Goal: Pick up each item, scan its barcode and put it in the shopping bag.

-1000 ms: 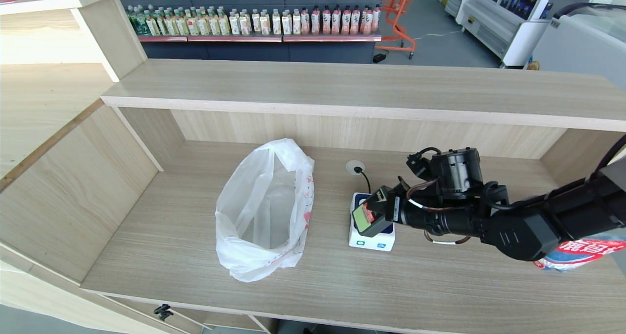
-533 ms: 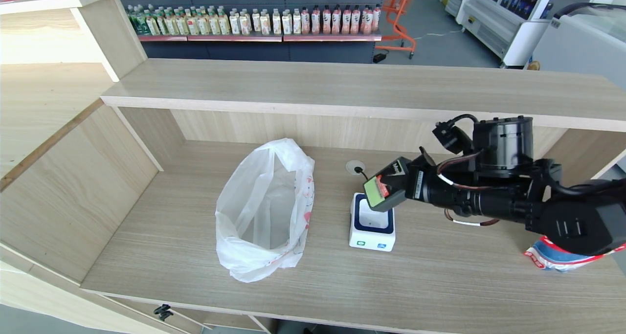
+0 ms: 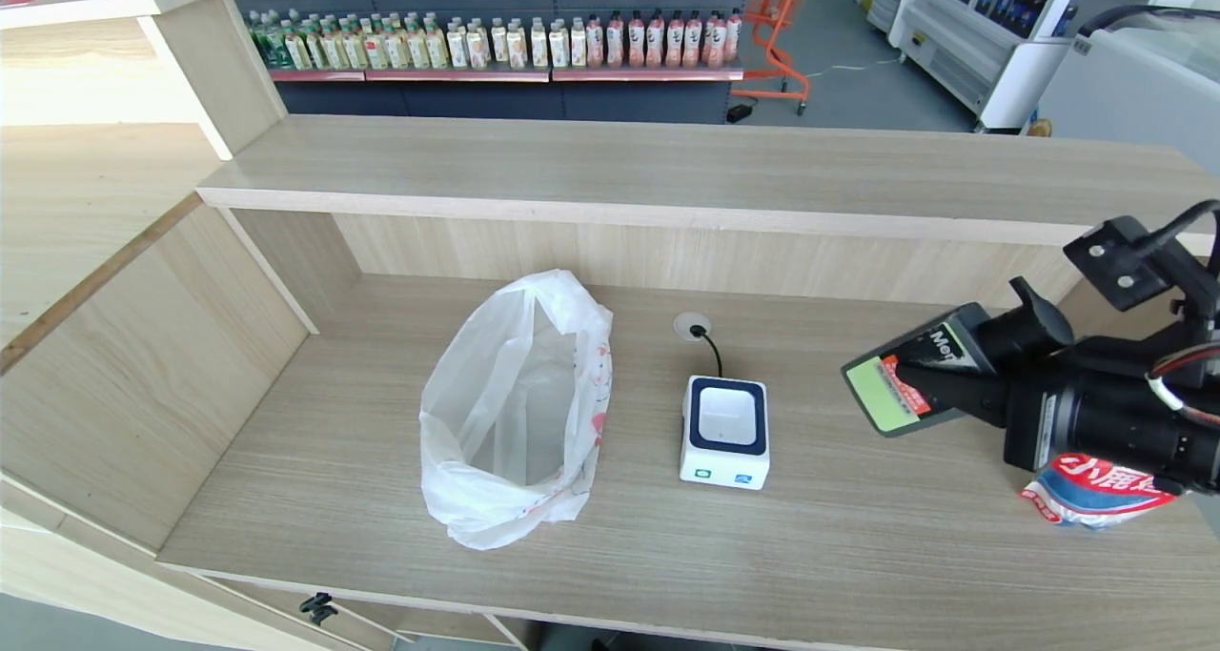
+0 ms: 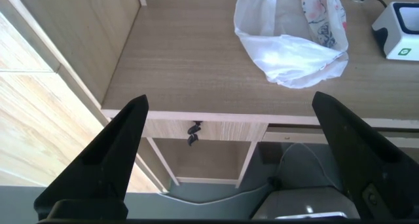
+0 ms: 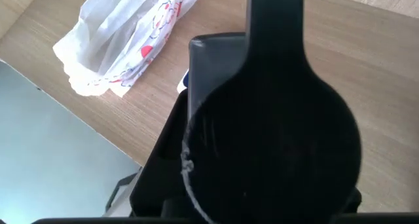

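Box (image 3: 884, 396), small and dark with a green and red end face, is pinched in the right gripper (image 3: 939, 376) and held in the air above the counter (image 3: 810, 556), to the right of the barcode scanner (image 3: 726, 430) and well apart from it. The green end points left, toward the scanner.

The box was held over the scanner earlier and has since been lifted away, so I would treat scanning as most likely done. The scanner's pale window faces up. The box should now travel left past the scanner. I cannot tell which face carries the code.

From there the path runs further left to the white plastic shopping bag (image 3: 515, 413), which slumps on the counter with its mouth gaping upward. The film looks thin and will likely fold shut if brushed, so come in above the rim and let go only once inside the mouth.

A blue, white and red packet (image 3: 1096, 501) lies under the right arm at the near right. The left gripper (image 4: 229, 103), fingers spread wide, hangs off the counter's near left edge.
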{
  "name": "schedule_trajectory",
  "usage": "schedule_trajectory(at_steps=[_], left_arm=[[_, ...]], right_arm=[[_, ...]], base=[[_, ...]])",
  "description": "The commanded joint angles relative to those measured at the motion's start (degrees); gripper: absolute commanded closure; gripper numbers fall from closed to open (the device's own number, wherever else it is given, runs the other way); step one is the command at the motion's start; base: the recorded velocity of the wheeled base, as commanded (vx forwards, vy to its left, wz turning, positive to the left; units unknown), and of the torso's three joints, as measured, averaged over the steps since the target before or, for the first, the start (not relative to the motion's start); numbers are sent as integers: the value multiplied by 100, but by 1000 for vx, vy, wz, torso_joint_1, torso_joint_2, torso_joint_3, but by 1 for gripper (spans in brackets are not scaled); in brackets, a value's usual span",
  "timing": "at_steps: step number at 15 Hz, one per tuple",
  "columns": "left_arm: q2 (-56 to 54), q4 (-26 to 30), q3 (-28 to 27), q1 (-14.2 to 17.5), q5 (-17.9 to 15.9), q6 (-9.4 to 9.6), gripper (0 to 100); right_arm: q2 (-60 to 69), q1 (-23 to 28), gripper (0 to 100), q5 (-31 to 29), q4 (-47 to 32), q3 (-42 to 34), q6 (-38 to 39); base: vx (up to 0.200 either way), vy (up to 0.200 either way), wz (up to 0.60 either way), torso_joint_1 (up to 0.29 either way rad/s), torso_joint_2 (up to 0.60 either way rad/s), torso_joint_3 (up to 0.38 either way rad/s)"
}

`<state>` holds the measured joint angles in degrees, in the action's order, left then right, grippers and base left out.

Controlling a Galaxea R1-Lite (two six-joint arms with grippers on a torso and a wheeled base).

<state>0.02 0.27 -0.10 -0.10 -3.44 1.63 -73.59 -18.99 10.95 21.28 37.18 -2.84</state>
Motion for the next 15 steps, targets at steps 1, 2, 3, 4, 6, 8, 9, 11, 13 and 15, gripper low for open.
schedule_trajectory(at_steps=[1,2,3,4,6,8,9,11,13,15], left_arm=[[6,0,10,1,1,4,0],[6,0,1,1,1,-5,0],[6,0,1,1,1,4,0],[-2,0,1,1,1,4,0],[-2,0,1,1,1,4,0],[-2,0,1,1,1,12,0],[-2,0,1,1,1,4,0],[-2,0,1,1,1,4,0],[6,0,1,1,1,4,0],[6,0,1,1,1,4,0]], right_arm=[[407,133,100,4,-10,-115,3],[451,133,100,13,-10,-123,3],[478,124,100,13,-45,-159,3],[495,115,100,13,-107,-194,12],[504,80,100,13,-204,-203,425],[442,-113,100,13,-212,-71,864],[328,-175,100,13,-212,35,1014],[38,-395,100,13,-212,272,1251],[-392,-641,100,13,-212,518,1585],[-1166,-817,100,13,-204,966,1796]], base=[[0,0,0,0,0,0],[0,0,0,0,0,0],[0,0,0,0,0,0],[0,0,0,0,0,0],[0,200,0,2,0,-2],[0,200,0,-2,-2,5],[0,0,0,0,0,0],[0,0,0,0,0,0],[0,0,0,0,0,0],[0,0,0,0,0,0]])
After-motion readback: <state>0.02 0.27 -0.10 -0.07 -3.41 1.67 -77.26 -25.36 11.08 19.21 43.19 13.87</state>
